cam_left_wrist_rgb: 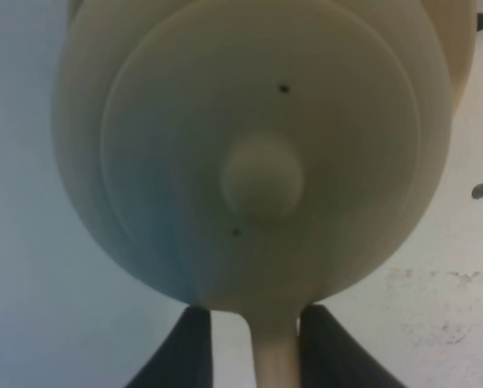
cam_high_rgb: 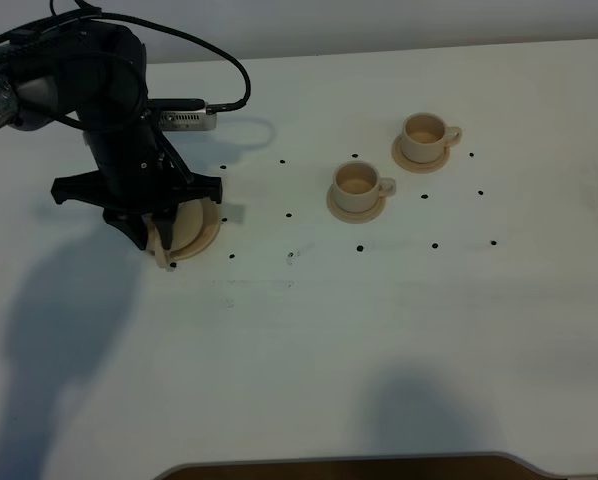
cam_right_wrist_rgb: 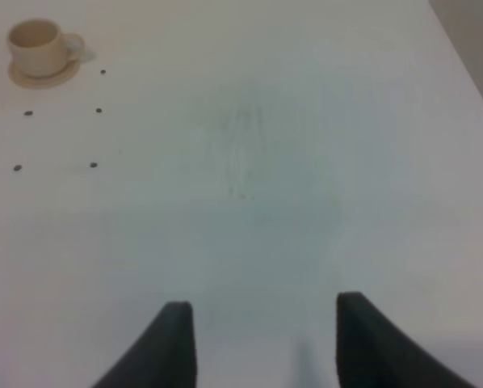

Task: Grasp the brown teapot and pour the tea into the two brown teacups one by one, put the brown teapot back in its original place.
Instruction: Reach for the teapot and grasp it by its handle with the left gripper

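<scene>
White tbl point(cam_high_rgb: 379, 330) | teapot point(cam_left_wrist_rgb: 258, 162) mostly hid under arm point(cam_high_rgb: 119, 120) | L jaws straddle handle point(cam_left_wrist_rgb: 274, 356), grip unclear | R jaws apart

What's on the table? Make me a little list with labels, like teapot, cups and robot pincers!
Teapot: lid on, sitting on its big saucer
Left pincer: fingers either side of the teapot's handle; firm grip not clear
Right pincer: open, holding nothing
Cups: two, each upright on a small saucer, apart from the teapot
Table: white
</scene>
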### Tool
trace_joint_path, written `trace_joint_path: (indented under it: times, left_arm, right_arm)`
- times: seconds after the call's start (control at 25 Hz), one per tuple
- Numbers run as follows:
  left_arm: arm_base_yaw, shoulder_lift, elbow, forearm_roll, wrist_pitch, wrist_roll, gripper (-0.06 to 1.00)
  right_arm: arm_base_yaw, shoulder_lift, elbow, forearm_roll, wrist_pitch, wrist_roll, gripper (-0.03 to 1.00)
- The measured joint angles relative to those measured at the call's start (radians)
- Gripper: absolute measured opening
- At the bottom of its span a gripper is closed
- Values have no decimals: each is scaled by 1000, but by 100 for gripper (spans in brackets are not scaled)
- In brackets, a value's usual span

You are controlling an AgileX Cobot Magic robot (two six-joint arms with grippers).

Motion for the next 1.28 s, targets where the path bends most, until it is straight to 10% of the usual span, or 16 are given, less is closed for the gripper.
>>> trace_joint_path:
  times: [1.28]
  left_arm:
    - [0, 38, 0, 5, -12, 166, 12]
  right_arm:
    - [0, 0, 0, 0, 0, 0, 40]
